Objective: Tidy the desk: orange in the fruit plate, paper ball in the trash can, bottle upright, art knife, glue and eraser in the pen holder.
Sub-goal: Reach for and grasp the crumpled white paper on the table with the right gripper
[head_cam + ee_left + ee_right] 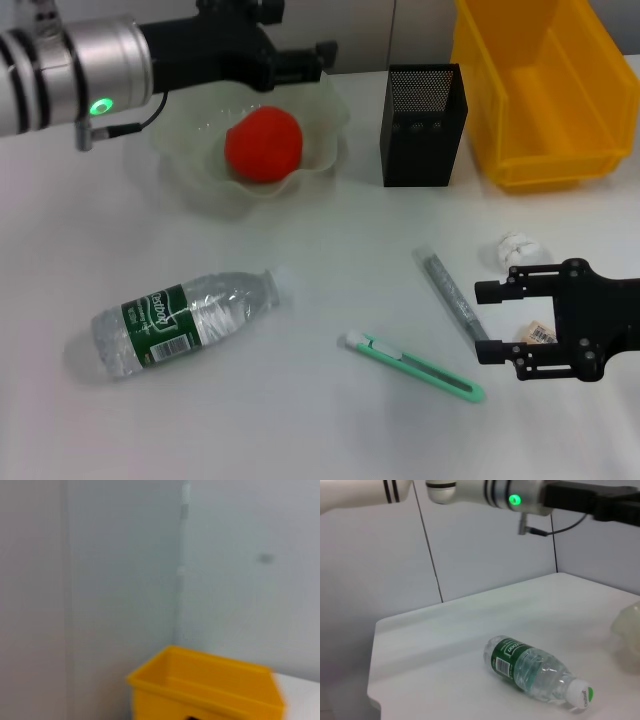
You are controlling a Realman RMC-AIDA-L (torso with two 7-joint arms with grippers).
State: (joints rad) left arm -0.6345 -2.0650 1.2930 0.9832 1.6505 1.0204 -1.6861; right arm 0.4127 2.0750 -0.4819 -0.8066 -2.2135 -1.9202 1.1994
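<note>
The orange (263, 144) sits inside the fruit plate (190, 160), a pale, wavy-rimmed translucent bowl just left of the black mesh pen holder (423, 124). The pen holder looks empty, though its dark inside is hard to read. Just right of it stands a yellow bin (545, 90), with nothing visible in it.

In front of the pen holder, on the white desk (300, 420), lie a grey stick that may be the glue (452, 294) and, nearer the robot, the green art knife (412, 366). The crumpled paper ball (519, 248) rests to the right of these. The bottle (186, 320) lies on its side well to the front-left of the pen holder, clear plastic with a green label and white cap.

The right gripper (489, 321) hovers beside the glue with its jaws spread wide, holding nothing; a small tagged item (541, 332) shows between them. The left gripper (322, 58) hangs over the plate's far rim; its dark fingers point to the right.
</note>
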